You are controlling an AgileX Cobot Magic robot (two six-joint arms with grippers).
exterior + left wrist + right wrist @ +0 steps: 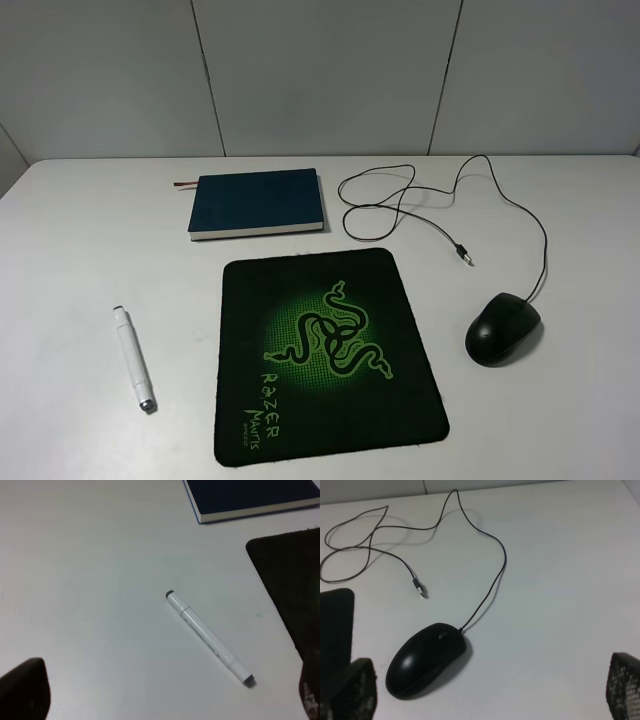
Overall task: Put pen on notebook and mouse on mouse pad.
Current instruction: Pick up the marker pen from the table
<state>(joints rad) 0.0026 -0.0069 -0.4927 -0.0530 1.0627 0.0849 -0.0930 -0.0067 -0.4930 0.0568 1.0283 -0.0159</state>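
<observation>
1. The left gripper [167,692] is seen with its jaws spread wide and nothing held; only the tips of its two dark fingers [24,690] show at the frame's edge.
2. The pen [210,638] is laid flat on the white table [80,250], in the open space between and just ahead of those fingers, and is touched by neither.
3. In the high view, the pen [133,360] is found left of the mouse pad [325,355] and well apart from the notebook [258,202], which lies just behind the pad.
4. The right gripper [487,687] is likewise held wide open and empty.
5. The mouse [426,659] is set on the bare table ahead of the jaws, nearer the finger [350,692] beside the pad's corner, untouched.
6. Its cable [470,525] is looped away across the table, ending in a loose plug [421,590].
</observation>
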